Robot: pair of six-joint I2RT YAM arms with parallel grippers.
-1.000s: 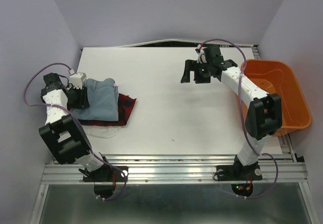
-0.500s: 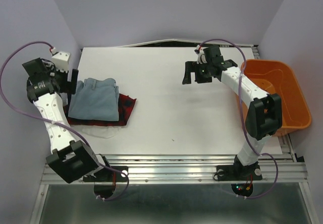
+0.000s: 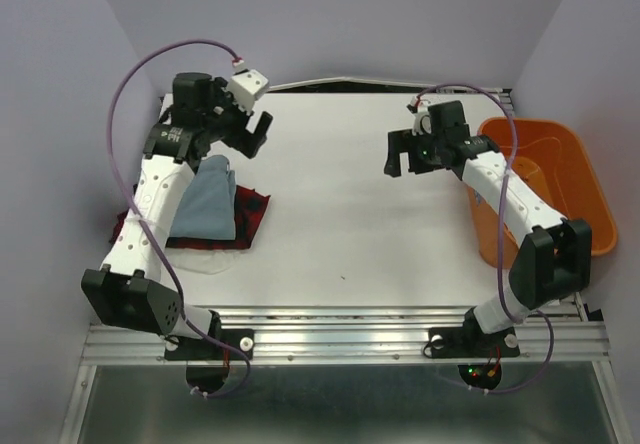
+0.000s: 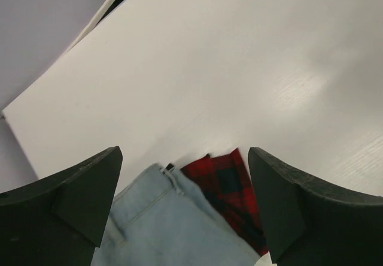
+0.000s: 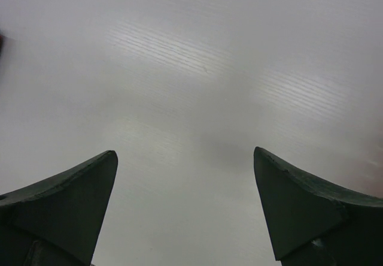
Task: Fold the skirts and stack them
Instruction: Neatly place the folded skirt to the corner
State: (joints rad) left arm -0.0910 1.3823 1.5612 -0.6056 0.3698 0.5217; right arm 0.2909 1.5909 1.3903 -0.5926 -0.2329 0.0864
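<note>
The skirts lie stacked at the table's left. The folded light blue denim skirt (image 3: 207, 202) is on top, over the red-and-black plaid skirt (image 3: 252, 214). An edge of the white skirt (image 3: 205, 261) shows underneath at the front. My left gripper (image 3: 212, 139) hangs open in the air above the stack's far end, holding nothing. Its wrist view shows the left gripper (image 4: 184, 158) with the denim skirt (image 4: 161, 224) and the plaid skirt (image 4: 230, 185) below, between the fingers. My right gripper (image 3: 410, 159) is open and empty over bare table; the right gripper (image 5: 185, 155) frames only tabletop.
An orange plastic tub (image 3: 590, 199) stands at the right edge of the table, beside the right arm. The white table (image 3: 330, 224) has purple walls on three sides, and the left arm's cable loops high above the stack.
My left gripper opened, let go of the denim skirt and rose from the stack's left side toward the back. The right gripper shifted slightly right.
</note>
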